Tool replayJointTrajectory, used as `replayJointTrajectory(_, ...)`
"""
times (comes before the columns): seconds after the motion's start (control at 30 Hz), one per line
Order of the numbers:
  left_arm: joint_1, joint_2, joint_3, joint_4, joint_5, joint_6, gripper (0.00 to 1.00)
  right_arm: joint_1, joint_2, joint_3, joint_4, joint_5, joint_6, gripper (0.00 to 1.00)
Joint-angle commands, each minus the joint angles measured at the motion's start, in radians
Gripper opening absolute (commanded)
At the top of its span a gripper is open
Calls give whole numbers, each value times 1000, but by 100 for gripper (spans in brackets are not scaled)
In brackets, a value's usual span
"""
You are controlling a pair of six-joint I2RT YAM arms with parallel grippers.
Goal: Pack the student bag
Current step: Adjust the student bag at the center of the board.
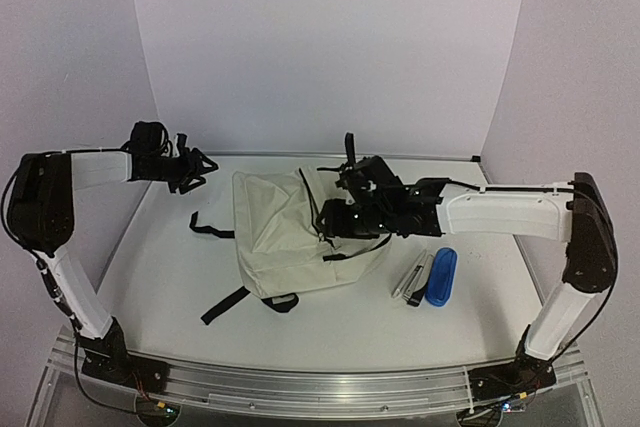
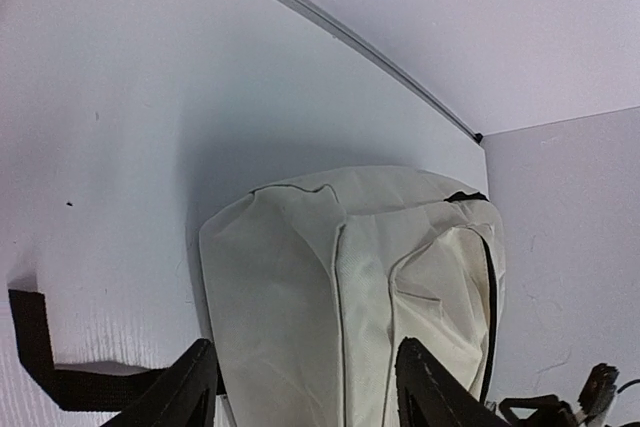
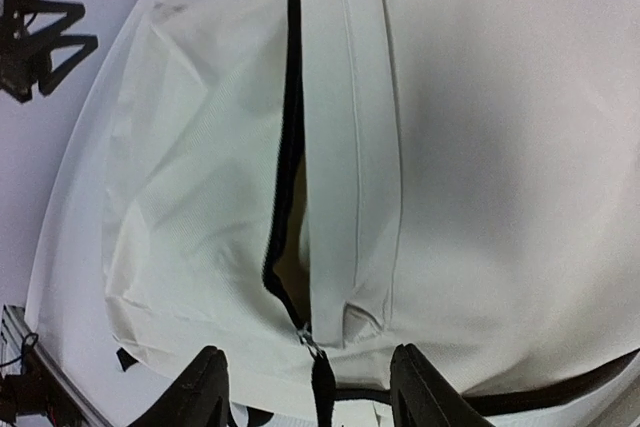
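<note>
Right hand [image 3: 305, 357] hangs over the right side of the student bag [image 1: 280, 237], fingers [image 3: 205, 392] spread, nothing pinched. A black zipper pull [image 3: 322, 387] sits between the fingers, and whether it touches them cannot be told. The bag lies flat at the middle of the counter [image 1: 160, 277], a bit toward the far edge. It is cream fabric, and its black zipper [image 3: 285, 197] is partly parted, showing a dark gap. Black straps [image 1: 212, 227] trail off the bag toward the left edge and the near edge.

Left hand [image 1: 200, 169] is up off the counter near the far left corner, well apart from the bag, fingers [image 2: 185, 392] spread and holding nothing.

Right of the bag, toward the right edge, slim grey items [image 1: 411, 277] lie just beside a blue case [image 1: 441, 277]. What the grey items are is unclear.
</note>
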Motion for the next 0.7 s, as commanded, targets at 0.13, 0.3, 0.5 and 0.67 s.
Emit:
replayJointTrajectory(0.13,-18,-257,-108,-99,-172,29,67,2,187,266,-222,226,-165,57)
replayJointTrajectory(0.3,-24,-336,-139,-150,-212,24,67,2,262,349,-256,251,-190,56)
replayJointTrajectory(0.5,-60,-378,-125,-236,-275,58,68,2,315,415,-304,406,-186,54)
replayJointTrajectory(0.67,-174,-368,-72,-289,-377,81,67,-2,354,489,-303,455,-204,50)
